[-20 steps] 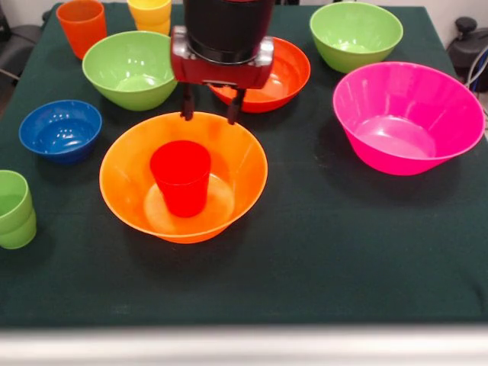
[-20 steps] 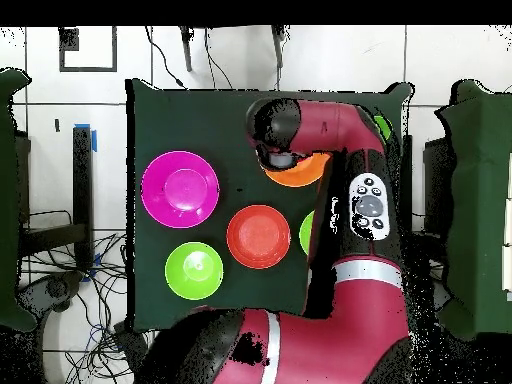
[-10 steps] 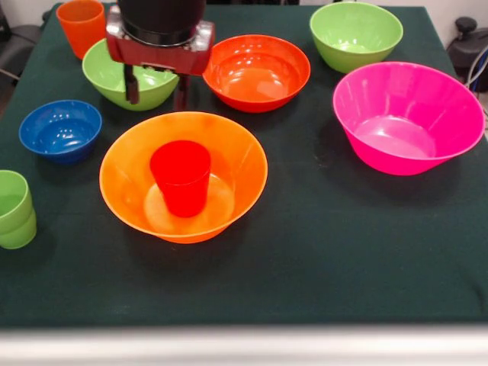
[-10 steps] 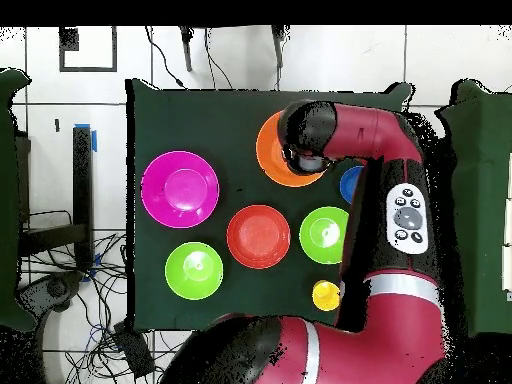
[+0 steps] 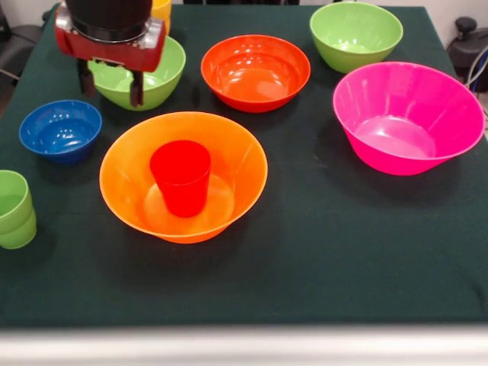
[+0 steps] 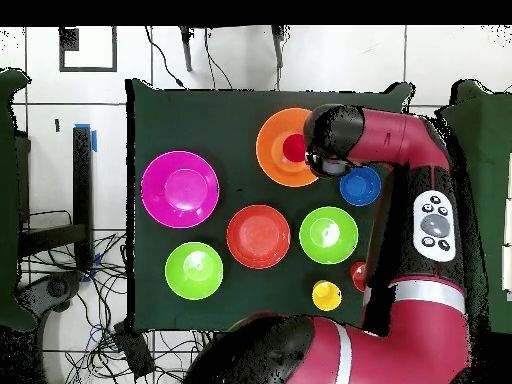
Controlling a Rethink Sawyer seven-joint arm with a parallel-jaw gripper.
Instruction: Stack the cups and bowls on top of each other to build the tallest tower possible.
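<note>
A red cup (image 5: 181, 177) stands upright inside the large orange bowl (image 5: 242, 156) at the table's middle; both show in the overhead view, the cup (image 6: 294, 148) in the bowl (image 6: 268, 150). My gripper (image 5: 110, 84) is open and empty, hanging above the table between a light green bowl (image 5: 164, 72) and the small blue bowl (image 5: 60, 130), left of and behind the orange bowl. Two light green cups (image 5: 14, 210) sit nested at the left edge. In the overhead view my arm's end (image 6: 330, 150) sits between the orange bowl and the blue bowl (image 6: 360, 186).
A red-orange bowl (image 5: 255, 71), a second light green bowl (image 5: 356, 34) and a large pink bowl (image 5: 408, 114) stand at the back and right. A yellow cup (image 5: 161, 11) peeks out behind my gripper. The orange cup (image 6: 358, 272) shows only in the overhead view.
My gripper has moved left, from behind the orange bowl to beside the blue bowl, still open and empty. The bowls and cups have not moved.
</note>
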